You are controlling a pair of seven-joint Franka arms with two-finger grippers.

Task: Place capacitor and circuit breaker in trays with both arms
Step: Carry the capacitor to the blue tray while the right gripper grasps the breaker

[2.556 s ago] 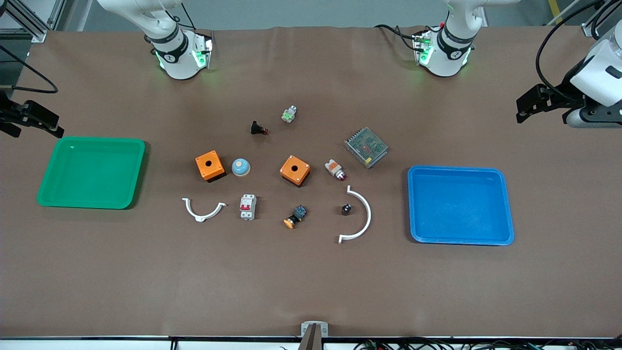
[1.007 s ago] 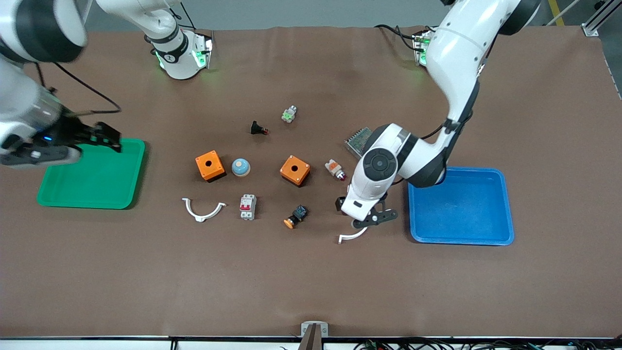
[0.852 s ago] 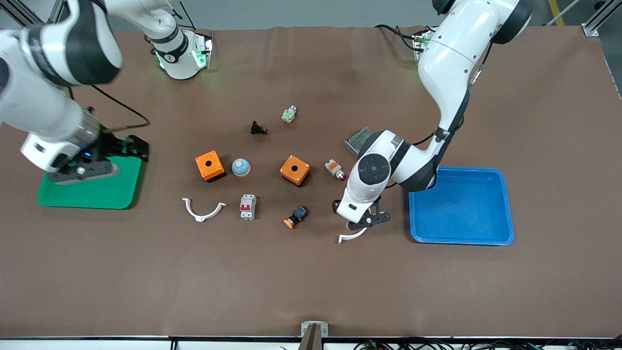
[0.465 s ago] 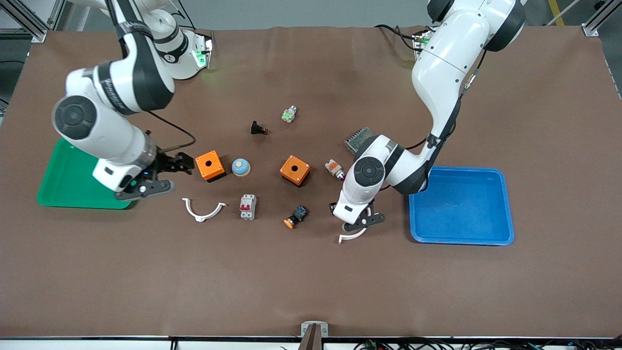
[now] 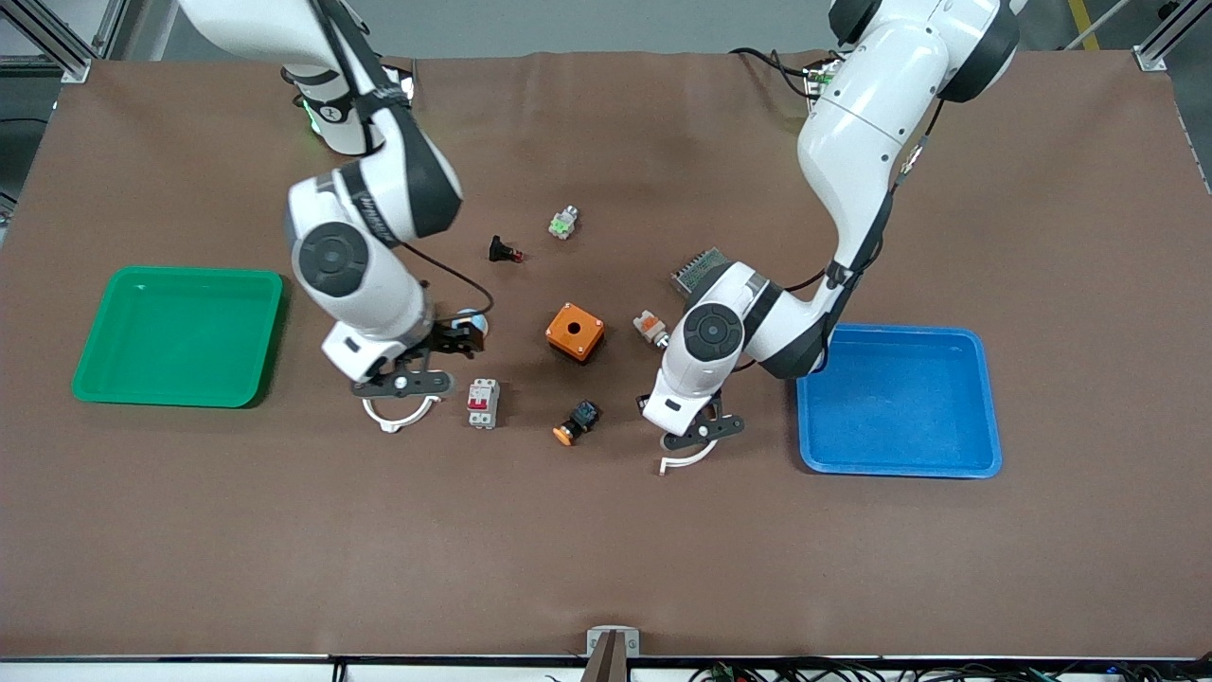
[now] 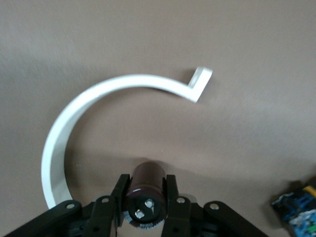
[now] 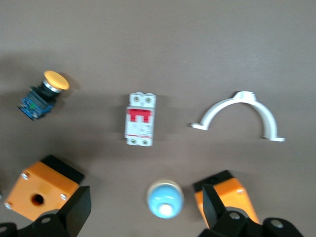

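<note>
Straddling the capacitor, the left gripper has a finger pressed against each side of the dark cylinder, so it is pinching the part; the black end with two small terminals faces the wrist camera. The capacitor lies on the brown table inside the curve of a large white arc bracket. In the front view the left gripper sits low over that arc bracket, close to the blue tray at the left arm's end of the table, and hides the capacitor there.

The right gripper hangs with its fingers spread wide and nothing between them, above a pale blue dome button and an orange box. The circuit breaker lies flat on the table, untouched, its red levers up. It is just beside a smaller white arc bracket, which lies toward the green tray at the right arm's end. In the right wrist view the circuit breaker lies clear of the fingers.

A black-and-blue switch with an orange cap lies between the circuit breaker and the left gripper. A second orange box sits farther from the front camera than that switch.
</note>
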